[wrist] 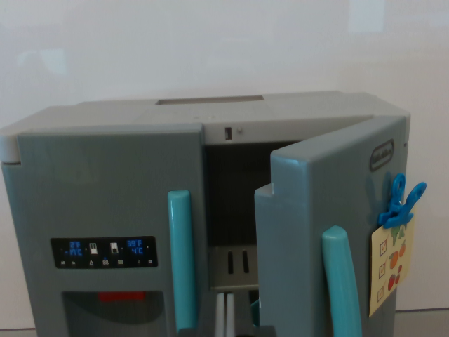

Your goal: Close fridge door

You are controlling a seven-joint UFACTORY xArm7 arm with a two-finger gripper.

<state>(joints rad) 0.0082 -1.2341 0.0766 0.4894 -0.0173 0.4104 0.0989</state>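
White wall is filling the background behind a grey plastic toy fridge (pixel 105 151) with two doors. Its right-hand door (pixel 316 210), carrying a teal handle (pixel 342 281), is standing ajar, swinging outward toward the camera. My claw's fingertips are showing at the bottom centre, shut or nearly so. A push landing on the blue clip (pixel 400 203) and paper checklist (pixel 391 263) risks knocking them off; pushing off-centre risks sliding the light fridge.
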